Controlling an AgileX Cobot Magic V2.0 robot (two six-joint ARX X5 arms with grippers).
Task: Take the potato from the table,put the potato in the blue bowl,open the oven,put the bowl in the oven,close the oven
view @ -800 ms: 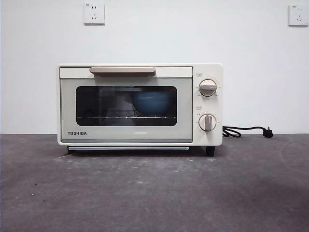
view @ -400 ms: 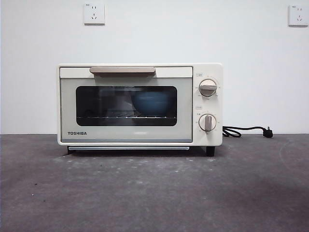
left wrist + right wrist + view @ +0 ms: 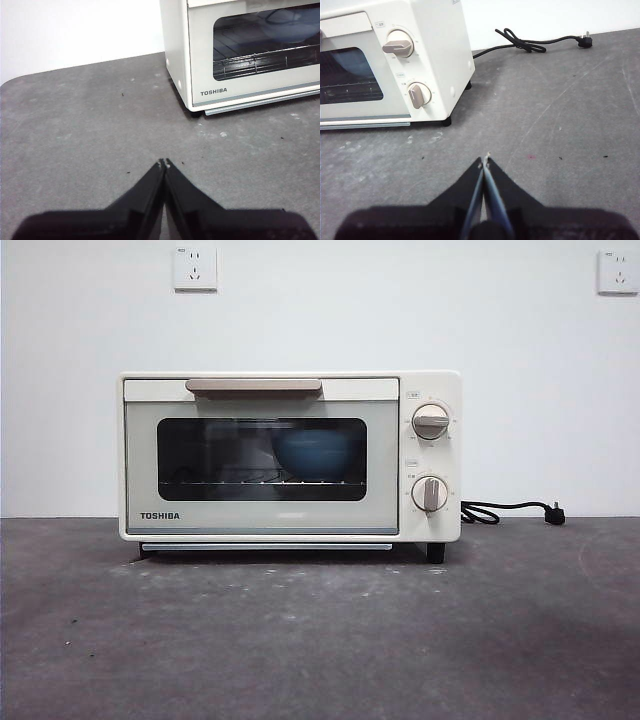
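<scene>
The cream-white oven (image 3: 290, 456) stands on the table (image 3: 320, 640) with its door closed. Through the dark glass window the blue bowl (image 3: 313, 454) rests on the wire rack, toward the right side. The potato is hidden; I cannot see into the bowl. My left gripper (image 3: 163, 163) is shut and empty, hovering over the table off the oven's (image 3: 240, 55) left front corner. My right gripper (image 3: 485, 160) is also shut and empty, over the table off the oven's (image 3: 395, 65) right front corner, near the two knobs (image 3: 399, 44).
A black power cord (image 3: 510, 511) with its plug lies on the table to the right of the oven, also seen as the cord (image 3: 535, 44) in the right wrist view. Two wall sockets (image 3: 194, 268) sit on the white wall behind.
</scene>
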